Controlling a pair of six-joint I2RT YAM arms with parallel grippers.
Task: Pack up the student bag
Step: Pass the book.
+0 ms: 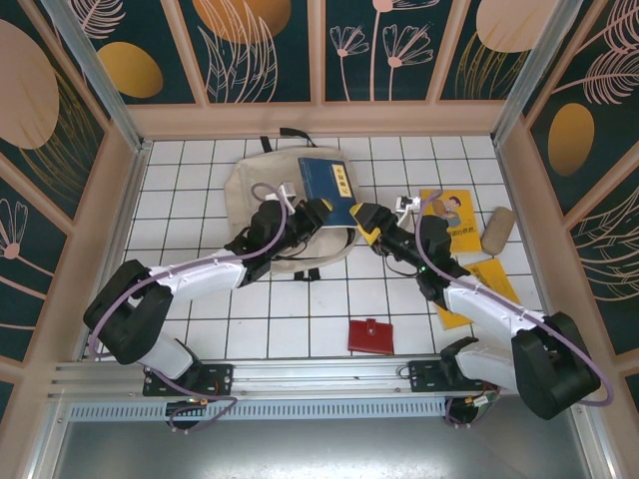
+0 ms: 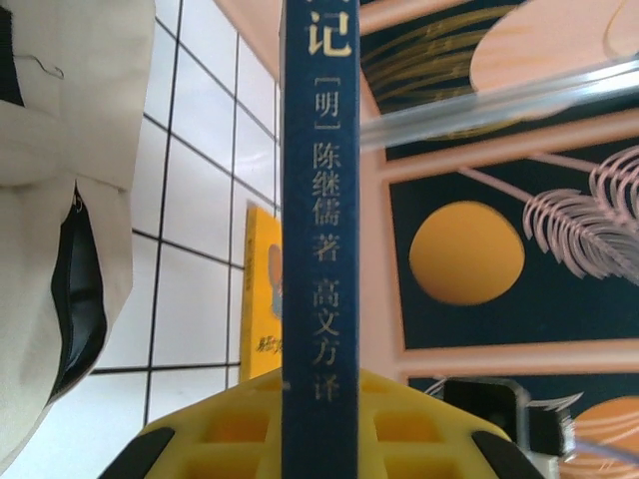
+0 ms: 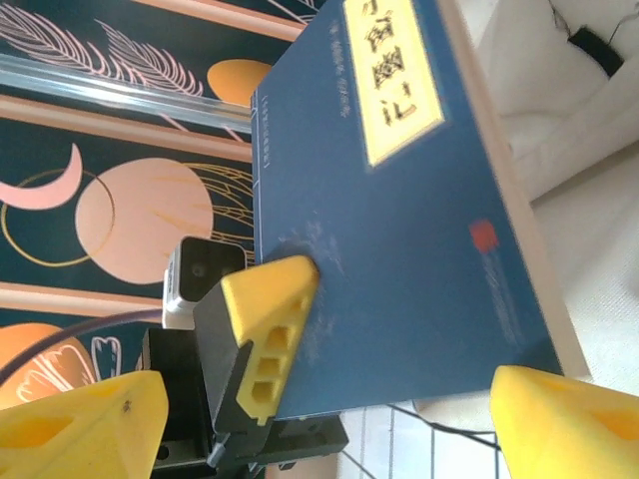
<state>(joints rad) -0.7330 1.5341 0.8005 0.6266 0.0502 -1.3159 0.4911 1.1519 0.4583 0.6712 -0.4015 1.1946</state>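
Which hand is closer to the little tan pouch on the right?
Right. The right hand sits left of the tan pouch, past the illustrated yellow book; the left hand, gripping the blue book, is farther left.

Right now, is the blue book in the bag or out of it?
Out: the left gripper grips the blue book by the student bag, its whole cover showing.

**Black-and-white arms, yellow fingers**

The left arm (image 1: pixel 200 271) and right arm (image 1: pixel 494 311) share white link covers, bulky black joint housings and looping lilac cables. The left gripper (image 1: pixel 318 212) and right gripper (image 1: pixel 363 218) carry yellow plastic fingers (image 3: pixel 265 299) moulded with hollow cells.
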